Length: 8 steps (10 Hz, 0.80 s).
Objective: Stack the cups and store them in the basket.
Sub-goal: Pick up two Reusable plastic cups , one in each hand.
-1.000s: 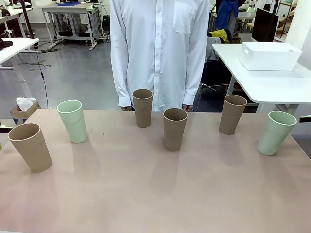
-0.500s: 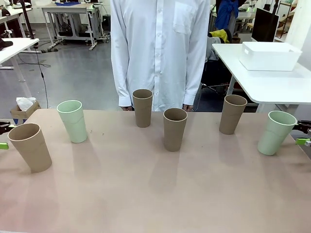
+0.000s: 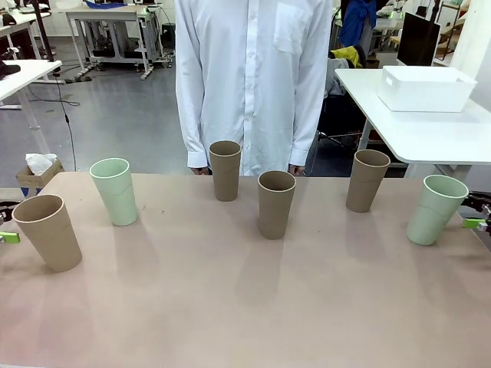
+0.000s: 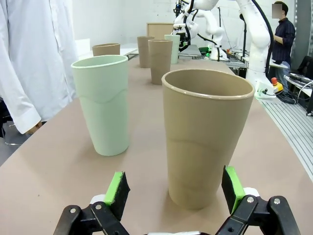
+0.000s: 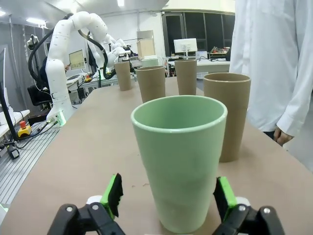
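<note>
I counted six cups upright on the tan table point(image 3: 230, 307), each standing alone and well apart. From left to right they were a brown cup point(image 3: 47, 231) at the near left edge, a mint cup point(image 3: 115, 192) to its right and farther back, and a second brown cup point(image 3: 225, 170) farthest back. That one stood just in front of the person point(image 3: 253, 77) in the white shirt. Then came a third brown cup point(image 3: 276, 204) at the middle, a fourth brown cup point(image 3: 367, 180) to the right, and a second mint cup point(image 3: 436, 209) at the right edge. The white basket point(image 3: 426, 90) sat on a separate white side table point(image 3: 430, 138) at far right, well apart from every cup. On the left gripper point(image 4: 174, 188) the fingers stood wide apart, with the green pads point(image 4: 117, 188) level with the lower wall of the near-left brown cup. That cup lined up with the gap. I saw no contact and could not tell whether the pads flanked the wall or sat short of it. On the right gripper point(image 5: 168, 195) the fingers were likewise spread wide, with the second mint cup centred on the gap and no touch seen. The person's hand point(image 5: 282, 134) hung at the far table edge.
</note>
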Each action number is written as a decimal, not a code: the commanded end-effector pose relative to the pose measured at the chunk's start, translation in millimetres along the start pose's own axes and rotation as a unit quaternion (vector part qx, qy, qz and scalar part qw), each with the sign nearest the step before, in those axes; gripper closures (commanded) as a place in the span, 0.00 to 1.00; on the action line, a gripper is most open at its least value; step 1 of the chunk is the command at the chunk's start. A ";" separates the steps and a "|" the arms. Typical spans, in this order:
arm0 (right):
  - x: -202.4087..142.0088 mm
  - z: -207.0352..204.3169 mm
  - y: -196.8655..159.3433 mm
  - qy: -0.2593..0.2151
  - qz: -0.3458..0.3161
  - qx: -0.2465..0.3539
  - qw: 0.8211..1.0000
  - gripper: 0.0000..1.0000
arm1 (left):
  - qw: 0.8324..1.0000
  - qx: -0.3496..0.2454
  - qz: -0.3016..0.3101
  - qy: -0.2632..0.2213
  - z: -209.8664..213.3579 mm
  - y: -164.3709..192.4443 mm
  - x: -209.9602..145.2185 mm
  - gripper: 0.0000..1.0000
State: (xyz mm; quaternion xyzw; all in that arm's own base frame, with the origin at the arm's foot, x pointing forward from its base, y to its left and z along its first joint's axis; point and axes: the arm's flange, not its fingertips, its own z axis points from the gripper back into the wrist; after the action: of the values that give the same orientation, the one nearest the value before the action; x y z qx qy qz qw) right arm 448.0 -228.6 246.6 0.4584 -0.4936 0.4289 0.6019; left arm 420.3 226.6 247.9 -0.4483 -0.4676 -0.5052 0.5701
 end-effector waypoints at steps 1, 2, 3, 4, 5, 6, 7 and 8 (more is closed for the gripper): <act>0.0 -0.4 -0.1 0.000 0.000 0.000 1.000 0.00 | 1.000 0.001 0.001 -0.004 0.4 -2.6 -2.3 0.00; 0.0 -3.7 -0.1 -0.002 -0.001 0.005 1.000 0.00 | 1.000 -0.004 -0.003 -0.012 -3.3 -1.8 -4.9 0.00; -1.3 -7.6 -3.0 -0.006 -0.002 0.004 1.000 0.00 | 1.000 -0.010 -0.008 -0.023 -6.2 -1.0 -6.7 0.00; -2.7 -11.2 -5.2 -0.009 -0.003 0.004 1.000 0.00 | 0.999 -0.013 -0.011 -0.028 -8.4 -0.6 -9.1 0.00; -4.0 -15.5 -7.1 -0.009 -0.006 0.008 1.000 0.00 | 0.999 -0.021 -0.010 -0.025 -11.7 -1.9 -12.6 0.00; -5.0 -18.8 -8.4 -0.004 -0.008 0.011 1.000 0.00 | 0.999 -0.030 -0.006 -0.026 -14.8 -2.9 -15.0 0.00; -5.9 -22.4 -9.1 -0.003 -0.008 0.015 1.000 0.00 | 0.999 -0.033 -0.007 -0.026 -18.0 -3.0 -15.9 0.00; -6.5 -25.3 -9.6 -0.002 -0.009 0.019 1.000 0.00 | 0.999 -0.042 -0.005 -0.029 -22.8 -4.3 -17.2 0.00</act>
State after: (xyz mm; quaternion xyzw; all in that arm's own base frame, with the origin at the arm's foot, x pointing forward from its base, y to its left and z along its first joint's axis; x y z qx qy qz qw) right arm 455.0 -209.6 234.7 0.4767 -0.4838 0.4314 0.5938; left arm 425.0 205.4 235.7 -0.4784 -0.4596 -0.5042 0.5529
